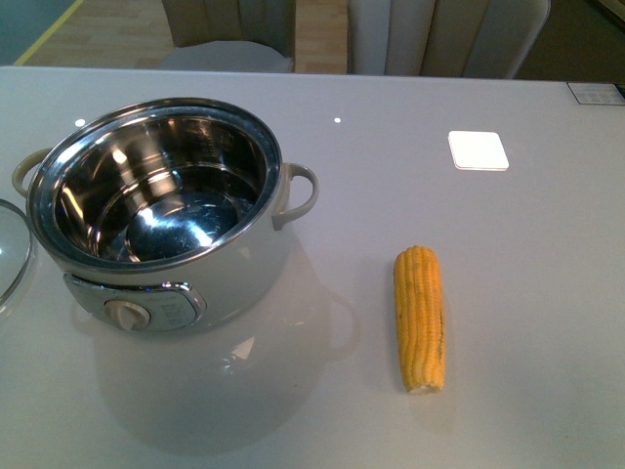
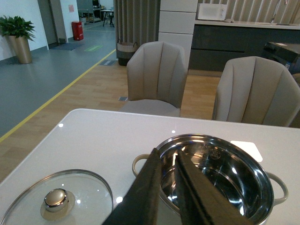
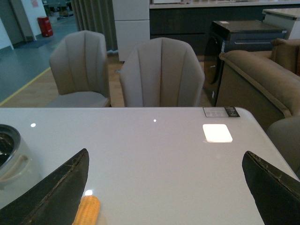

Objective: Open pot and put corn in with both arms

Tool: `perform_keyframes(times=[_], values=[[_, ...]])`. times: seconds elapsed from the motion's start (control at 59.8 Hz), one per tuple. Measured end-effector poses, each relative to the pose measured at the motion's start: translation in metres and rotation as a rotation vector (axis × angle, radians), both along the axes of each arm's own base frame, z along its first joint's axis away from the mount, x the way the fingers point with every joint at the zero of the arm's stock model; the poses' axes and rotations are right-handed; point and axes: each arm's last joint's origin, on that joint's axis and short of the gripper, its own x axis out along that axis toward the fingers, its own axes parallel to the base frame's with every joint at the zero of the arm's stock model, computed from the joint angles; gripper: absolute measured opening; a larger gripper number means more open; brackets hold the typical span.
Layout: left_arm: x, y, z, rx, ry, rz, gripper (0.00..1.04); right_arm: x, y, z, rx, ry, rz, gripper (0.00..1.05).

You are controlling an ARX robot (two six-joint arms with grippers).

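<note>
**Pot.** The pot (image 1: 246,266) stands uncovered on the left part of the table (image 1: 527,293). Its control panel and dial face the robot. The steel interior shows only reflections. One loop handle projects on each side.

**Lid.** A glass lid (image 2: 56,199) with a metal knob lies flat on the table just to the left of the pot. In the front view only its edge (image 1: 10,256) shows at the frame border.

**Corn.** The corn (image 1: 420,318) lies on the table to the right of the pot, well apart from it. The pale cut end points toward the robot. Nothing touches it.

**Left pincer.** The left pincer (image 2: 168,157) hangs short of the pot. Its two flat fingers are nearly together, with a thin gap between them, and they grip nothing.

**Right pincer.** The right pincer (image 3: 165,158) is spread wide and has hold of nothing. The corn tip (image 3: 86,211) shows just beside one finger (contact cannot be told from this view).

**Other.** A white square (image 1: 479,150) sits on the far right part of the table. Chairs (image 3: 161,75) stand beyond the far edge.
</note>
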Motion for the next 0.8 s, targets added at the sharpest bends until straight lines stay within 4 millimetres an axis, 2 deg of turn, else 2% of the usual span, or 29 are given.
perform_keyframes(times=[0.418,0.451,0.652,0.702,0.735,0.802], values=[[0.0000,0.0000,0.0000,0.000,0.000,0.000,0.97,0.0000,0.0000,0.0000,0.000,0.000,0.000,0.96],[0.0000,0.0000,0.0000,0.003,0.000,0.000,0.99,0.0000,0.0000,0.0000,0.000,0.000,0.000,0.96],[0.0000,-0.0001,0.0000,0.002,0.000,-0.001,0.98,0.0000,0.0000,-0.0001,0.000,0.001,0.001,0.96],[0.0000,-0.0001,0.0000,0.002,0.000,0.000,0.98,0.0005,0.0007,-0.0009,0.008,0.149,0.035,0.96],[0.0000,-0.0001,0.0000,0.002,0.000,0.000,0.98,0.0024,0.0009,-0.0015,0.010,0.341,0.031,0.96],[0.0000,-0.0001,0.0000,0.002,0.000,-0.001,0.98,0.0073,0.0019,-0.0086,0.006,0.584,0.026,0.96]])
